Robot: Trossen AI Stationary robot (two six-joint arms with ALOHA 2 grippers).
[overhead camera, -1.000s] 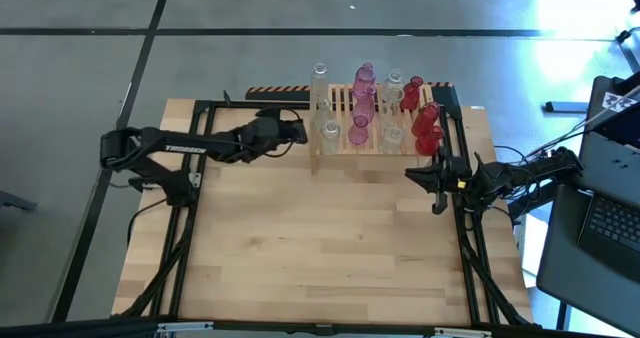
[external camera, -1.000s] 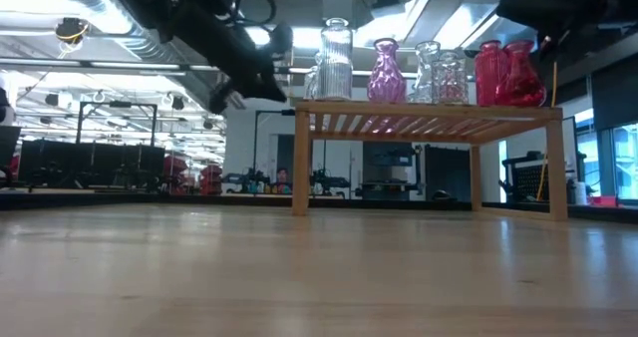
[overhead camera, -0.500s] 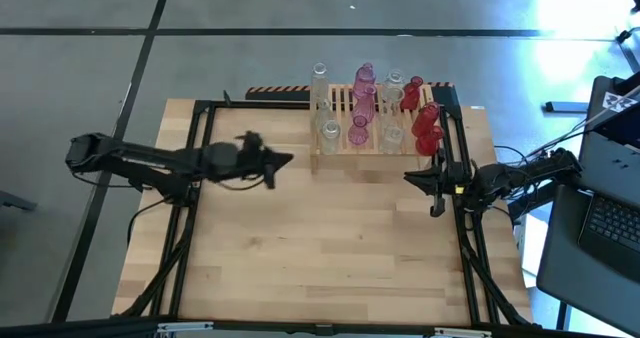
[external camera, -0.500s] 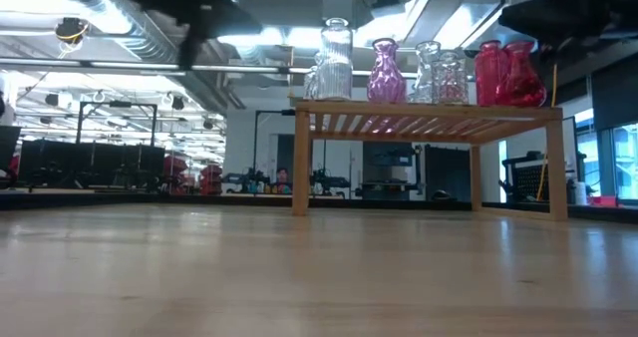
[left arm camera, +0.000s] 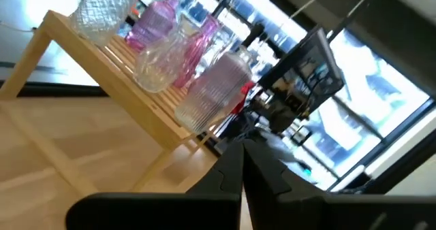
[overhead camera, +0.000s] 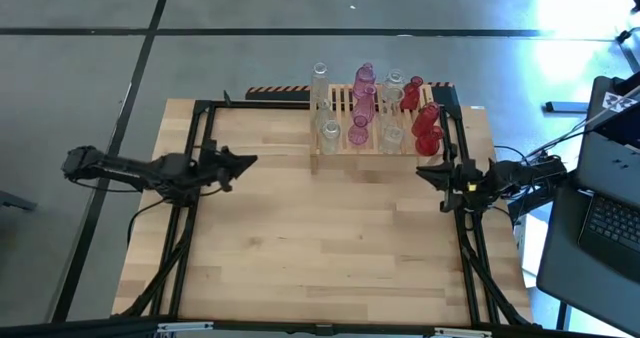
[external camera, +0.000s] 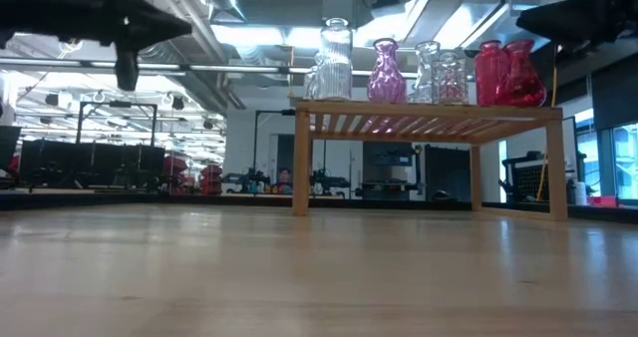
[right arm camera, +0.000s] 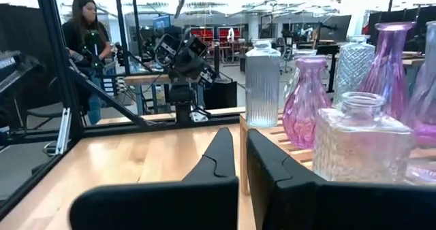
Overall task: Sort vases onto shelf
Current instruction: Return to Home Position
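The wooden shelf (overhead camera: 375, 128) stands on its legs at the table's far edge, right of the middle. On its slats stand the vases on their bases: clear ones (external camera: 336, 50) toward the left, pink ones (external camera: 386, 71) in the middle, red ones (external camera: 506, 73) at the right. My left gripper (overhead camera: 250, 161) hovers level over the table's left edge, shut and with nothing in it, well left of the shelf. My right gripper (overhead camera: 422, 171) hovers level at the right edge, just nearer than the shelf's right end, also shut with nothing in it.
Black frame rails (overhead camera: 195, 148) run along the table's left and right sides under both arms. A laptop (overhead camera: 610, 228) sits beyond the right edge. A person (right arm camera: 85, 33) stands in the room past the left edge. Bare planks (overhead camera: 330, 238) fill the middle and near part.
My left gripper has drawn back from the shelf's left end toward the table's left edge and has tipped from slanting down to level, staying shut. My right gripper has backed off a little toward the right edge. The vases and the shelf have kept still.
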